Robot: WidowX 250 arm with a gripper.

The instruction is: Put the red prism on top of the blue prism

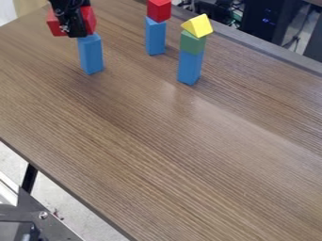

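Pincer (pixel 75 32) grips the red prism (pixel 90 20); blue prism (pixel 91 55) stands below it, a bit to one side (contact unclear). If released off-ctr., overhang prob. tips red prism & topples blue prism w/ it.

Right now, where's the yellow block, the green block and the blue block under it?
Yellow block (pixel 198 26): camera view, middle of the block.
Green block (pixel 192 43): camera view, middle of its upright body.
Blue block (pixel 190 67): camera view, halfway down.

No readable text, label, brand, number or sign can be made out on anything here.
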